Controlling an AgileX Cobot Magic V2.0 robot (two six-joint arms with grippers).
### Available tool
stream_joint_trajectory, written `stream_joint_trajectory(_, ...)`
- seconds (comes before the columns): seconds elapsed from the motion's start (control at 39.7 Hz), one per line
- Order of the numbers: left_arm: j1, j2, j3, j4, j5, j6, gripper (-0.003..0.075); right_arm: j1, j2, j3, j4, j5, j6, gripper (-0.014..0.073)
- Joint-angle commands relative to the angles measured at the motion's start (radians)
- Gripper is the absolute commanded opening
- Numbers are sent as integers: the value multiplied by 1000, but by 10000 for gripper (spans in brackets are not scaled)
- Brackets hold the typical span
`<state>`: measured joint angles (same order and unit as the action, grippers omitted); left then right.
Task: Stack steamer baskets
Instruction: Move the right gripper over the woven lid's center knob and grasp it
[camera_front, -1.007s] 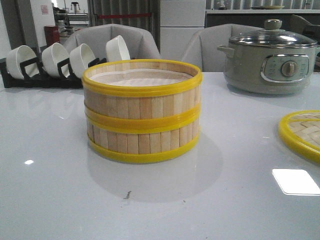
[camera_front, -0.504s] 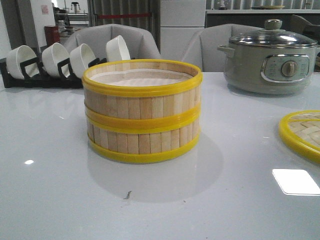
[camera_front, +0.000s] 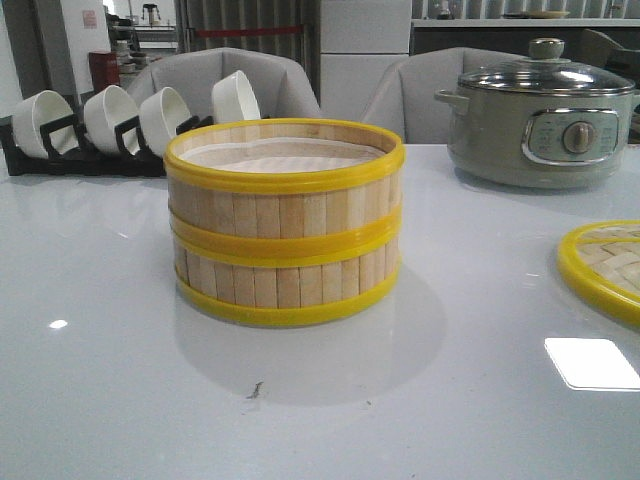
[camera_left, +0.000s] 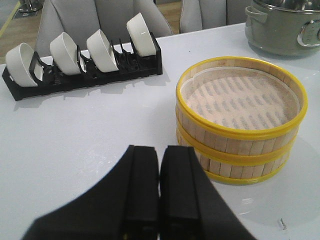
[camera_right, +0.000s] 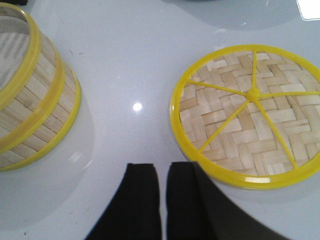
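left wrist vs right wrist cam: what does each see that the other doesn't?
Left wrist only: black rack of four white bowls, the grey-green pot, the top basket's liner, the left gripper, fingers together.
Right wrist only: the whole woven lid, lying flat, and the right gripper, slightly parted.
Both: the two stacked steamer baskets on the white table.

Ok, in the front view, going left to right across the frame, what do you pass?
Black rack of white bowls → stacked steamer baskets → grey-green electric pot → woven bamboo lid at the right edge, all on the white table.
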<state>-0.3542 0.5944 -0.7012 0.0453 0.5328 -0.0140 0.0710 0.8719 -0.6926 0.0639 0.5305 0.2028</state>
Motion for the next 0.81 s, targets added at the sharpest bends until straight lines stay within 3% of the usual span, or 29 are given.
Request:
stream_joint_trajectory(0.0, -6, 2, -29, 1, -94, -12, 87, -1, -5, -40, -5, -56, -4, 47)
stream_joint_trajectory(0.05, -6, 2, -29, 1, -94, -12, 86, -1, -5, -40, -5, -58, -4, 14)
stream_joint_trajectory(0.35, -6, 2, -29, 1, -86, -12, 86, -1, -5, -40, -18, -16, -5, 27)
stream_joint_trajectory(0.65, -6, 2, -29, 1, -35, -12, 86, -4, 82, -67, -139, 1, -10, 225)
stream_joint_trajectory(0.78, -6, 2, -29, 1, -35, -12, 86, -4, 194, -109, -142, 7, -10, 232)
